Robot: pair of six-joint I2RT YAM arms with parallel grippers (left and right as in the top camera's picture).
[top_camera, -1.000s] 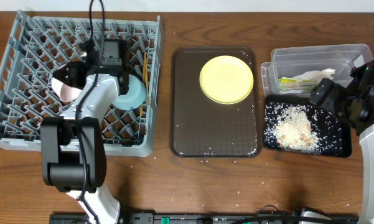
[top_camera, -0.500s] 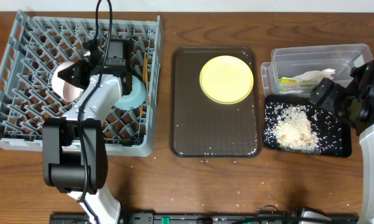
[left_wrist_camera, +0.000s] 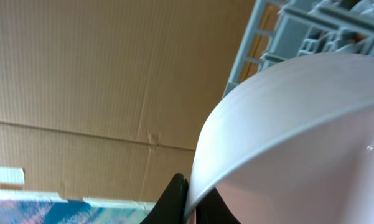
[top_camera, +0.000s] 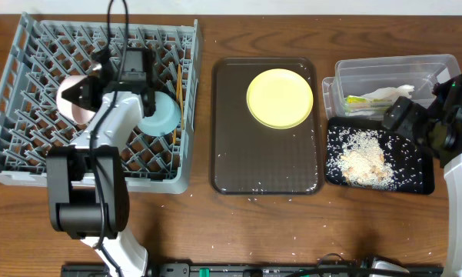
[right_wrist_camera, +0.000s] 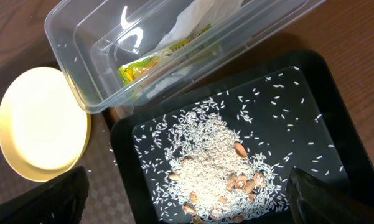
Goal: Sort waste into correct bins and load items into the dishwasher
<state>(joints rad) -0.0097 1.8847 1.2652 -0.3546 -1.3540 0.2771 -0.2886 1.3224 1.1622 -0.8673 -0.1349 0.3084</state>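
Note:
My left gripper (top_camera: 83,94) is shut on the rim of the pale pink-white bowl (top_camera: 69,104) and holds it on edge over the grey dish rack (top_camera: 31,165). In the left wrist view the bowl (left_wrist_camera: 299,143) fills the right half of the frame, its rim pinched between the black fingers (left_wrist_camera: 191,202). A light blue bowl (top_camera: 163,118) and wooden chopsticks (top_camera: 181,104) stand in the rack. The yellow plate (top_camera: 280,98) lies on the brown tray (top_camera: 265,165). My right gripper (top_camera: 403,117) is open and empty above the black tray (right_wrist_camera: 323,112) of rice (right_wrist_camera: 205,162). The clear tub (right_wrist_camera: 99,37) holds the napkin (right_wrist_camera: 196,15) and the wrapper (right_wrist_camera: 140,67).
Loose rice grains lie on the brown tray and on the table in front of it. A cardboard wall shows behind the rack in the left wrist view. The small white cup is out of view.
My left gripper has shut on the rim of the pink-white bowl in the rack. The right arm has not moved.

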